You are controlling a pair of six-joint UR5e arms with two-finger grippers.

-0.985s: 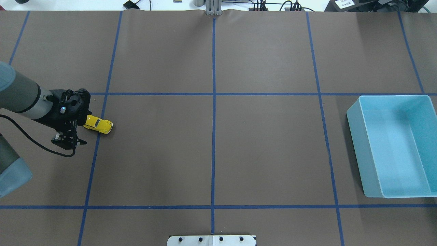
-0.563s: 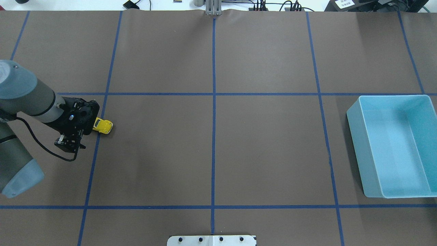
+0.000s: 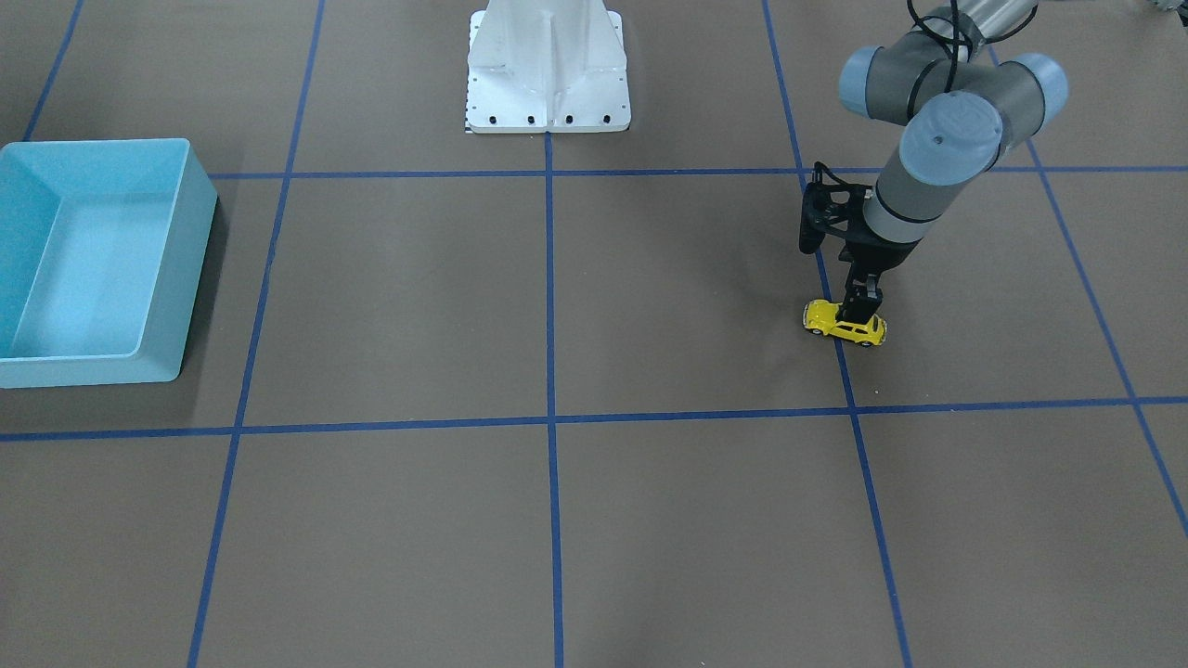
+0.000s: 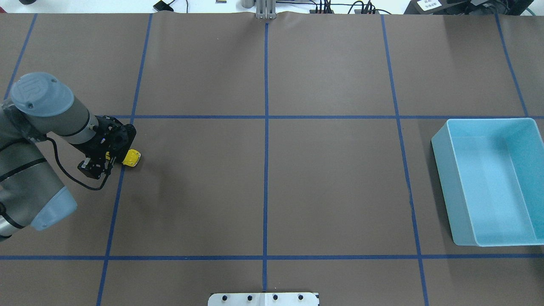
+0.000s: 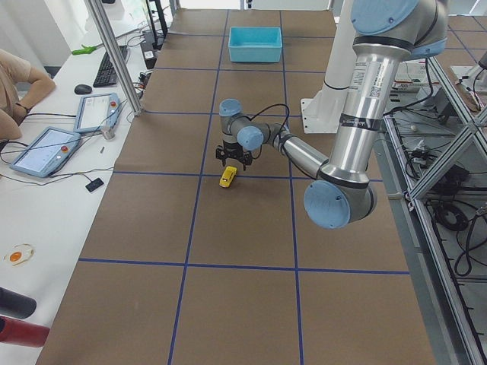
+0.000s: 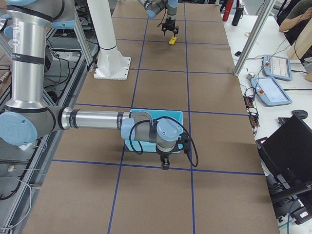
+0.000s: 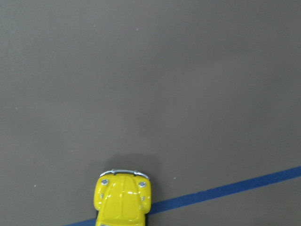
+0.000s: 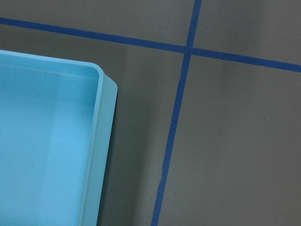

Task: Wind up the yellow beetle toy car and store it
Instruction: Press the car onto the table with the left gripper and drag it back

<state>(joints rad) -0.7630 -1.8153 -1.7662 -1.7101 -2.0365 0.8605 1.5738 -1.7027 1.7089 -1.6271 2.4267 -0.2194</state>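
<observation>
Sitting upright on its wheels, the car (image 3: 845,322) rests on the brown surface (image 4: 331,191) at the robot's left end, across a blue tape line (image 7: 225,190) that runs under its body. In the left wrist view we see only its rounded nose and silvery bumper at the bottom edge.

Directly above it we find the left gripper (image 3: 863,304), pointing straight down with its fingers still above the roof. From overhead its black body hides all of the car but the nose. We see the fingers edge-on, but they stand open above the car and do not clasp it.

Well apart, at the opposite end of the surface, sits the blue bin (image 4: 442,178). We see the right gripper (image 6: 165,165) only from the side, hanging just beside the bin's near wall, and we cannot tell how wide it is. Its wrist camera looks down on one corner of the bin (image 8: 106,141) and a crossing of tape lines.
</observation>
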